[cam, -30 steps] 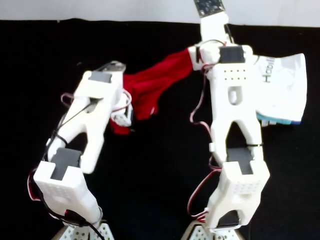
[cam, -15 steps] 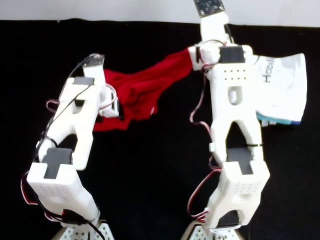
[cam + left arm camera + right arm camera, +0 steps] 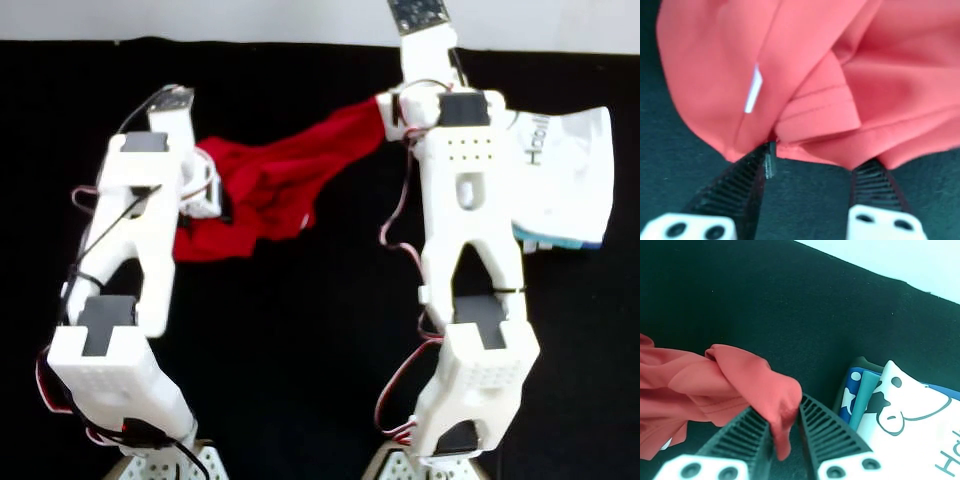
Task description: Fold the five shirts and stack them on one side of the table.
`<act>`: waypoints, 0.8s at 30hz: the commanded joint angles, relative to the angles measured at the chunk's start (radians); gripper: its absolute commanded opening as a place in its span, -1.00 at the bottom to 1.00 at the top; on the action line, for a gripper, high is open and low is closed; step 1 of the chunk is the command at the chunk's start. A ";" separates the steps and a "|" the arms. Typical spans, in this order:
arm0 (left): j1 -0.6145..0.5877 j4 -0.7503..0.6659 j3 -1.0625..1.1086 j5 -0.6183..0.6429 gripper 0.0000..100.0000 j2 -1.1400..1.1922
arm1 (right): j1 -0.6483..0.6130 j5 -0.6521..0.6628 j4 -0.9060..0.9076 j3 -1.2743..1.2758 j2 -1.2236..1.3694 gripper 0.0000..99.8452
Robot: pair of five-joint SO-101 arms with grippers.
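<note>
A red shirt [image 3: 275, 175] stretches across the black table [image 3: 320, 330] between the two arms. In the right wrist view my right gripper [image 3: 785, 412] is shut on a bunched corner of the red shirt [image 3: 740, 385]; in the high view that gripper [image 3: 385, 108] is at the back centre. My left gripper [image 3: 812, 162] is open, its fingertips [image 3: 767, 157] right at the hem of the red shirt [image 3: 805, 75], with bare table between the jaws. In the high view the left gripper [image 3: 210, 195] sits over the shirt's left end, which sags onto the table.
A stack of folded shirts [image 3: 565, 175], a white printed one on top of teal and blue ones, lies at the right side by the right arm; the stack [image 3: 905, 425] is close beside the right gripper. The pale back edge [image 3: 250, 18] borders the table.
The left arm has swung to the left, and the red shirt has spread out leftward from a bunched lump to a wider drape. The right arm has stayed still.
</note>
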 commanded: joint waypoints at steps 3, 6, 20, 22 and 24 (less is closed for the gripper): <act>-0.005 0.008 -0.030 -0.028 -0.52 0.065 | 0.012 0.009 -0.008 -0.012 -0.008 -0.99; 0.012 0.006 -0.030 -0.029 -0.52 0.140 | 0.012 0.009 -0.007 -0.012 -0.008 -0.99; 0.013 0.137 -0.119 -0.025 -0.98 -0.091 | 0.015 0.006 0.054 -0.050 -0.021 -0.99; 0.013 0.201 -0.157 -0.026 -0.98 -0.154 | 0.015 0.006 0.101 -0.099 -0.036 -0.99; 0.010 0.275 -0.205 -0.029 -0.98 -0.216 | 0.015 0.005 0.145 -0.170 -0.059 -0.99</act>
